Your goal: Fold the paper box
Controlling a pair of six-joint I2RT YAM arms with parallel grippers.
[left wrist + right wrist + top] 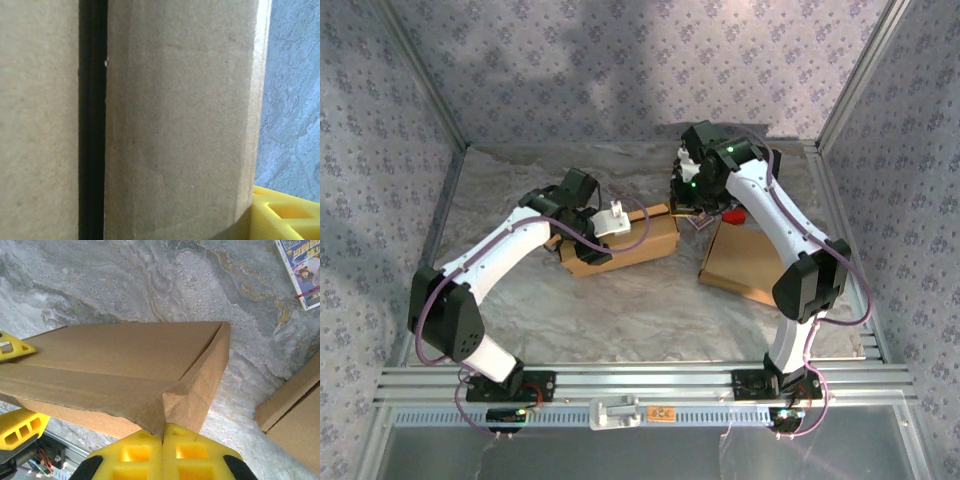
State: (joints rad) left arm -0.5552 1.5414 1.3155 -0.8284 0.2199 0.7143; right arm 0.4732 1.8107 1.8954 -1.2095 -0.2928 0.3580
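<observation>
The brown paper box (638, 238) lies on the marbled table between the two arms, partly folded into a long shallow shape. My right gripper (692, 208) is at its right end. In the right wrist view its yellow jaws (163, 432) are shut on a creased corner flap of the box (125, 347). My left gripper (592, 243) sits over the box's left part, with cardboard (175, 125) close in front of its camera and one yellow finger (282, 215) beside the box edge. Its fingers (10, 347) straddle the box's far end; whether they press on it is unclear.
A second flat piece of cardboard (745, 260) lies to the right of the box, under the right arm, and its edge (295, 405) is close to the held corner. A printed booklet (300, 270) lies further off. Patterned walls enclose the table.
</observation>
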